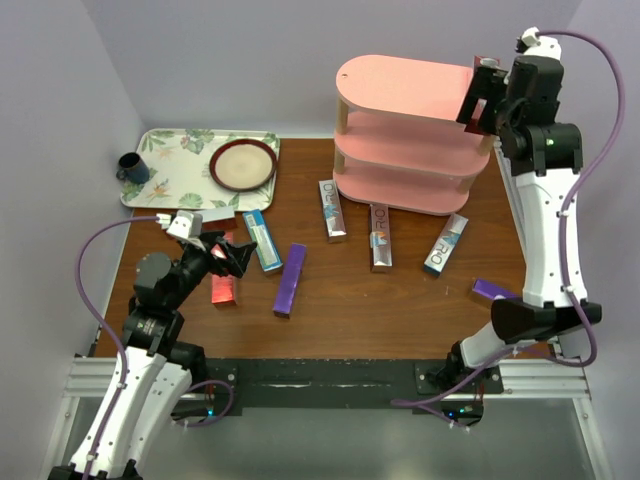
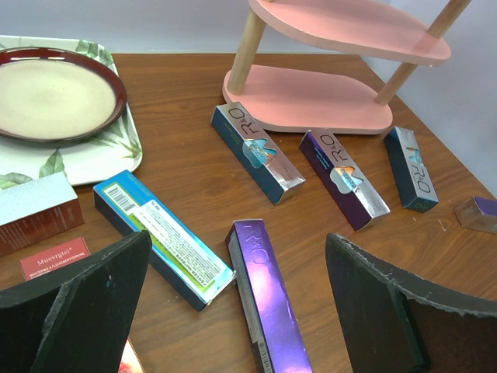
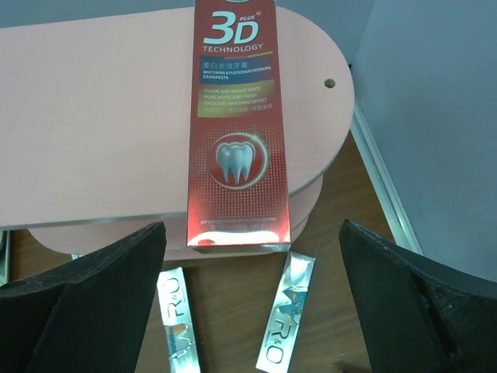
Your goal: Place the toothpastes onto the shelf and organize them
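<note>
The pink three-tier shelf (image 1: 400, 90) stands at the back right. A red "3D" carton (image 3: 237, 124) lies on its top board (image 3: 93, 116), near end past the rim. My right gripper (image 1: 478, 100) is open there, its fingers (image 3: 93, 295) on either side of the carton's end and clear of it. Three silver cartons (image 1: 332, 210) (image 1: 380, 238) (image 1: 446, 244) lie in front of the shelf. My left gripper (image 1: 228, 255) is open above a red carton, beside a teal-blue one (image 2: 163, 237) and a purple one.
A floral tray (image 1: 165, 180) at the back left holds a brown-rimmed plate (image 1: 243, 164) and a dark mug (image 1: 132, 167). Another purple carton (image 1: 492, 290) lies by the right arm. Walls close in the back and both sides.
</note>
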